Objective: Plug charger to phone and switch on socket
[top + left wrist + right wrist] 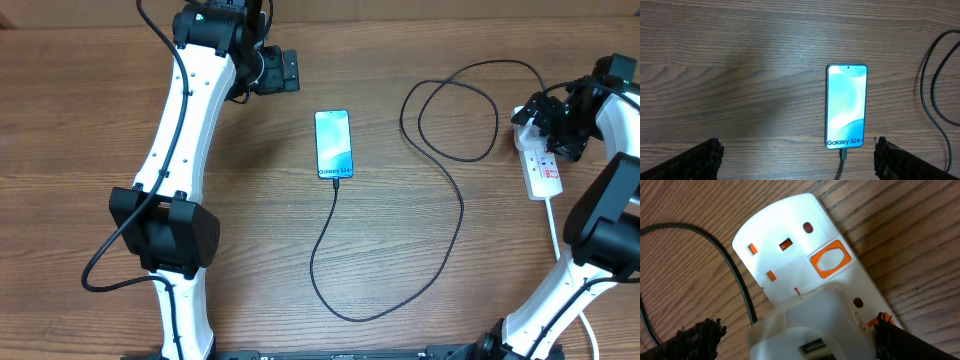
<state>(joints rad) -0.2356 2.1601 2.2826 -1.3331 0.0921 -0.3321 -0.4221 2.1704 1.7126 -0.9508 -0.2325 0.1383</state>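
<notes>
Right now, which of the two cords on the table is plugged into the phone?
The thin black cable: its tip sits in the bottom edge of the phone. The thicker white cord only trails from the power strip.

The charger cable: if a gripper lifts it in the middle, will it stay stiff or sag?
Probably sag: the charger lies in loose loops. Its tip looks plugged into the phone, so pulling may drag the phone.

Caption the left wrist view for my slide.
Open left end effector over the phone, charger meeting its lower edge, wooden table beneath.
</notes>
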